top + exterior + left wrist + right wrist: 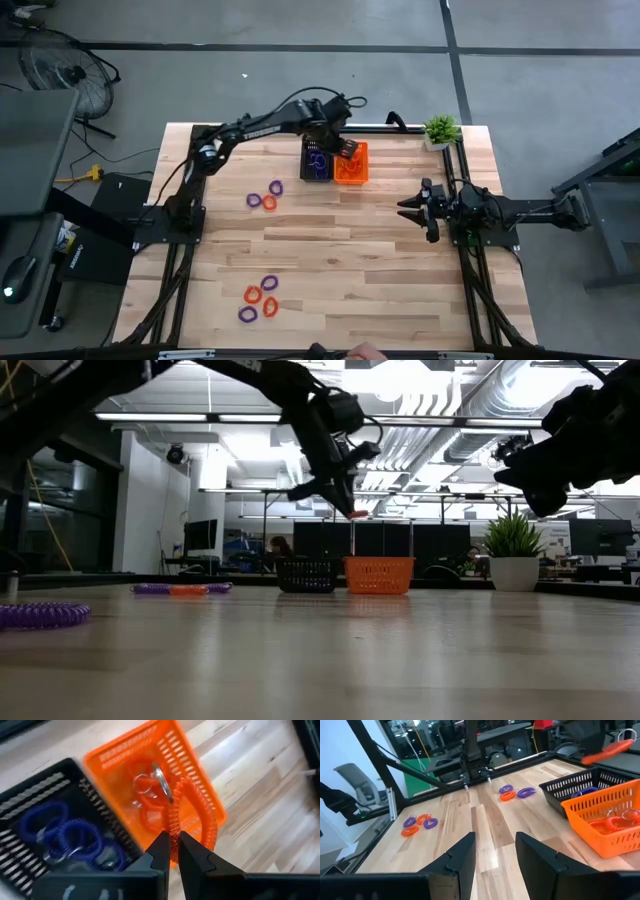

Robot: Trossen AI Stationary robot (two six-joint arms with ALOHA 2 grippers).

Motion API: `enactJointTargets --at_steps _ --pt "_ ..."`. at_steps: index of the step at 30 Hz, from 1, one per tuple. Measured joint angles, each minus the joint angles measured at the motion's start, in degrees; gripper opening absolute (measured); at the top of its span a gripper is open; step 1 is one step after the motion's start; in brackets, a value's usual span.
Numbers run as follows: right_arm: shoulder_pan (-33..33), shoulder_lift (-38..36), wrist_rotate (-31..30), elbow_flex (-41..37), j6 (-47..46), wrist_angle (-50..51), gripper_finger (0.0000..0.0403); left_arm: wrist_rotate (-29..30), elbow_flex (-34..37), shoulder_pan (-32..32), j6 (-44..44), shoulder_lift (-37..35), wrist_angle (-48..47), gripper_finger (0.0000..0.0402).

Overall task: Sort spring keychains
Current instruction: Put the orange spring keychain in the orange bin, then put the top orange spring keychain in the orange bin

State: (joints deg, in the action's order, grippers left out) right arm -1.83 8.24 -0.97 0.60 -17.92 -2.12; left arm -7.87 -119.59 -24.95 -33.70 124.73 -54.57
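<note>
Hovering over orange basket at desk's far edge, left gripper clamped on orange keychain, coil dangling above basket. Black basket touches it, holds purple keychains. Right gripper waits near desk's right edge, fingers apart, empty. Loose keychains: one cluster near desk's middle, another near front edge.

A black basket and an orange basket touch, near a potted plant.
</note>
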Motion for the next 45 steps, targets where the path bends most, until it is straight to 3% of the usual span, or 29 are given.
enactJointTargets --at_steps 17,31,39,45 --pt "0.0 0.01 0.06 0.0 -0.01 -0.21 0.0134 -1.9 -0.65 -0.13 0.65 2.19 -1.4 0.0023" --pt "0.0 0.01 0.08 0.0 0.01 -0.23 0.0134 -1.89 -0.78 0.61 2.44 1.92 1.22 0.0157" --pt "0.0 0.01 0.1 0.0 0.01 -0.23 0.0134 -1.59 -0.67 0.59 4.43 1.34 -4.77 0.0164" --pt "0.0 0.01 0.11 0.0 0.01 -0.23 0.0134 3.62 -0.71 0.61 5.48 -0.96 -15.19 0.0165"
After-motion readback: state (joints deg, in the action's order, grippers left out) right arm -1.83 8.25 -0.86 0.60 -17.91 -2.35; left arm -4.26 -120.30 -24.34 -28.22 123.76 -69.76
